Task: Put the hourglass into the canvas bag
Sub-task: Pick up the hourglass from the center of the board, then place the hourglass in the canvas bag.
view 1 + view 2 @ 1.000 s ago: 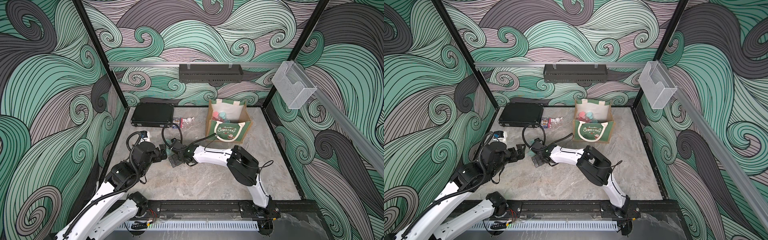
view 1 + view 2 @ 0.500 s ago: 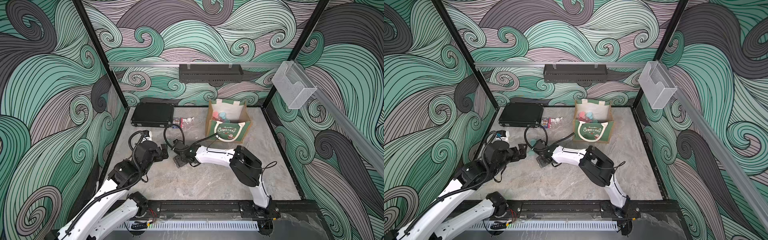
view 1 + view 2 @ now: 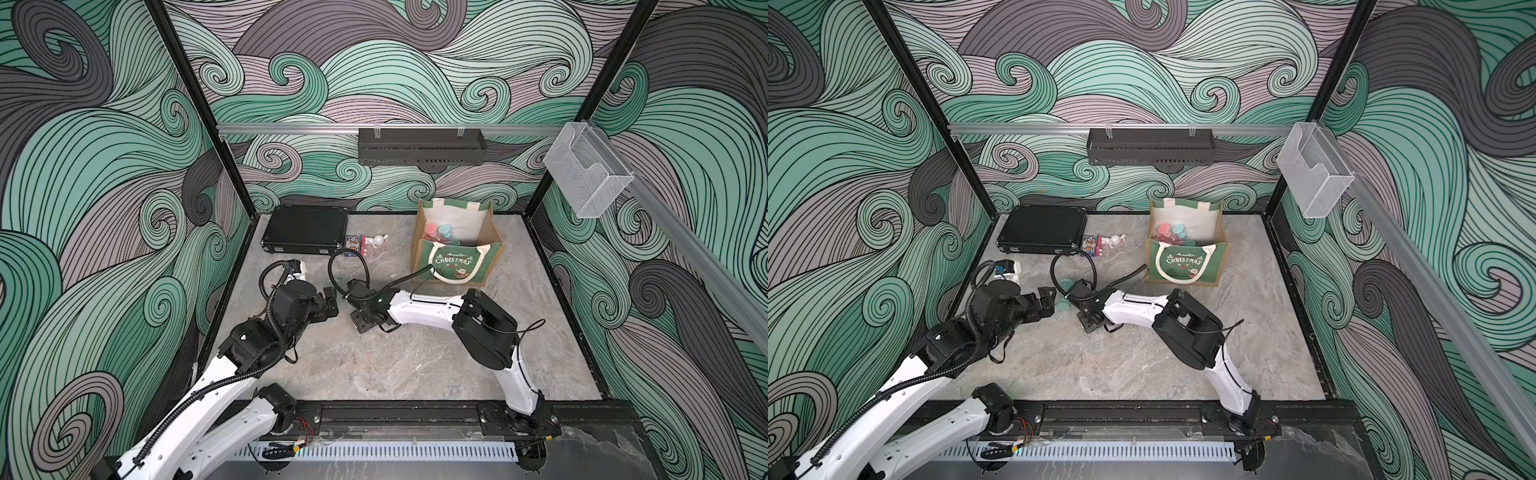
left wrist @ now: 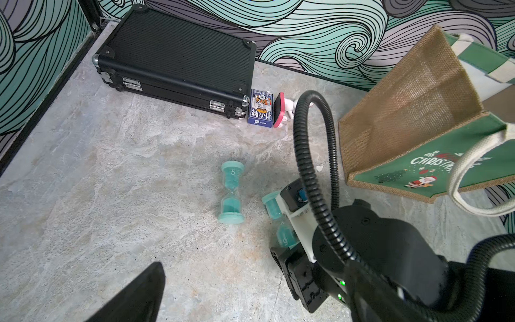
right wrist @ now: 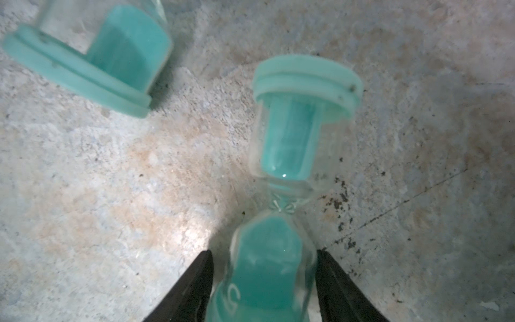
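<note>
**Top views.** Compared with a second ago: right arm (image 3: 419, 309) shifted slightly away from left gripper (image 3: 1047, 296); canvas bag (image 3: 455, 266) and black case (image 3: 1042, 235) unmoved. Left gripper jaws parted, holding nothing. Bare table (image 3: 415, 365) open behind the right arm's wrist. Bag well apart beyond it, side rail (image 3: 560, 291) farther still.

**Left wrist view.** Hourglass (image 4: 274, 212) beneath the right arm's wrist, mostly covered. Second hourglass (image 4: 231, 195) just beside it, not touching.

**Right wrist view.** Right gripper (image 5: 263, 256) astride the near bulb, fingers (image 5: 195, 284) close on both sides. Contact with the glass impossible to confirm. Clear glass, teal sand, teal end caps, numeral printed on the bulb.
</note>
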Tool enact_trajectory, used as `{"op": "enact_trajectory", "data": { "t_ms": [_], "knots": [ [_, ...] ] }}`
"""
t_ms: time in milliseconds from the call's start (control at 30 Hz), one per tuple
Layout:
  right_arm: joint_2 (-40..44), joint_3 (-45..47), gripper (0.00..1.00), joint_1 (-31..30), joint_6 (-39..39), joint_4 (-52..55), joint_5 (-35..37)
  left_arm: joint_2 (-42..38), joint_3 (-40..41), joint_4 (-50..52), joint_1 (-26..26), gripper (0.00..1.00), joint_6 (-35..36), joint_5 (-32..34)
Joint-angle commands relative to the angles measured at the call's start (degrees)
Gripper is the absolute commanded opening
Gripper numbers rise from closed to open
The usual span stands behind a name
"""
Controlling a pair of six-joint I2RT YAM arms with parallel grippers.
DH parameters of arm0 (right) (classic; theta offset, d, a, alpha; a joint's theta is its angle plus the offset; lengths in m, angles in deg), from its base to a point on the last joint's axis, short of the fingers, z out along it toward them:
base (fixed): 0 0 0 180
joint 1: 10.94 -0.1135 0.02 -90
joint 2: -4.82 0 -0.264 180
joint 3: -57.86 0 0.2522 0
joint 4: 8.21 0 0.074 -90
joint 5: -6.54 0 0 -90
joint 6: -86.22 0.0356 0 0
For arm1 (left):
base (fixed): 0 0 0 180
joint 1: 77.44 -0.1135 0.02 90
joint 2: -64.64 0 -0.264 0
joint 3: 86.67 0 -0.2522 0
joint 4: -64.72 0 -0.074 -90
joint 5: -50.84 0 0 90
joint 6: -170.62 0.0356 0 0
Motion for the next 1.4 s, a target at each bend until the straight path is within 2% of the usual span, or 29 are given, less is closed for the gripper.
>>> {"op": "enact_trajectory", "data": {
  "t_ms": [0,200,367,700,900,1100,1233,1367],
  "knots": [
    [-0.38,0.10,0.54,0.38,0.10,0.05,0.92,0.39,-1.11,-0.99,-0.42,0.99,0.03,-0.45],
    [2.11,1.43,0.41,0.65,-0.46,-1.06,2.06,0.24,-2.22,-0.02,-0.36,0.99,0.40,-0.84],
    [6.57,3.03,0.34,1.50,-0.78,-1.74,2.41,-0.50,-2.99,0.64,-0.42,0.99,0.82,-0.87],
    [20.15,5.20,0.31,4.47,-2.77,-1.63,2.00,-1.92,-6.07,0.90,-0.41,0.99,2.64,-1.27],
    [27.53,2.26,0.31,8.63,-4.76,2.25,1.63,0.20,-7.72,-0.67,-0.38,0.99,4.09,-3.19],
    [35.07,0.89,0.29,14.34,-6.33,4.40,0.88,5.01,-9.79,-4.03,-0.41,0.99,6.14,-9.08],
    [37.76,0.05,0.27,19.13,-7.49,5.79,0.20,8.60,-10.46,-6.73,-0.36,0.99,7.94,-13.94],
    [38.33,-1.13,0.25,25.26,-6.70,7.44,-1.14,11.95,-11.23,-7.90,-0.38,0.99,7.75,-16.06]
  ]
}}
